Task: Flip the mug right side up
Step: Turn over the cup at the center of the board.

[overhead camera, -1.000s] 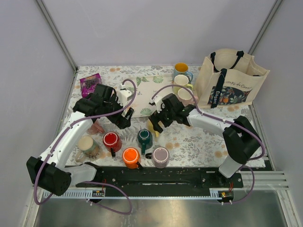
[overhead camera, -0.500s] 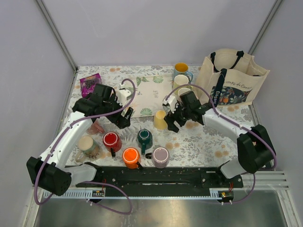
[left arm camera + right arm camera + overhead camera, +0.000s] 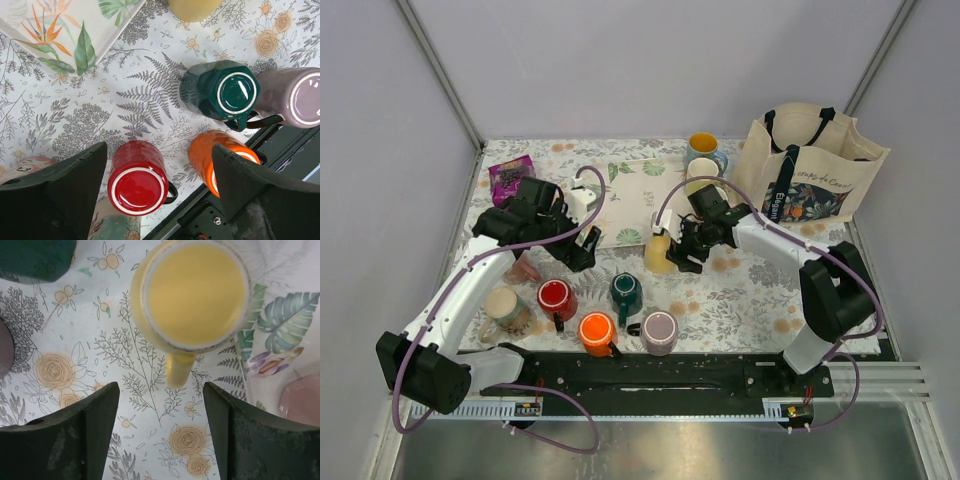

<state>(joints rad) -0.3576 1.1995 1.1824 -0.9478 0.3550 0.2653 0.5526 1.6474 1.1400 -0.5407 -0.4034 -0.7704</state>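
Observation:
The salmon-pink mug [image 3: 525, 268] sits on the floral cloth under my left arm, mostly hidden. A sliver of it shows in the left wrist view [image 3: 27, 164], behind my left finger; I cannot tell which way up it is. My left gripper [image 3: 582, 255] is open and empty. It hangs to the right of the mug, above a red mug [image 3: 138, 179], and is seen open in its own view [image 3: 157, 195]. My right gripper [image 3: 686, 252] is open and empty [image 3: 160, 440], just right of a yellow mug [image 3: 192, 297] whose handle points at it.
A green mug [image 3: 625, 290], an orange mug [image 3: 595, 330], a mauve-grey mug [image 3: 660, 331], the red mug [image 3: 555, 297] and a beige patterned mug [image 3: 505, 308] stand along the near edge. A leaf-print tray [image 3: 635, 190], three mugs [image 3: 703, 150], a tote bag [image 3: 810, 170] and a purple packet [image 3: 510, 175] are behind.
My right gripper nudged the yellow mug a little right and back, and has begun to close. The left arm has not moved.

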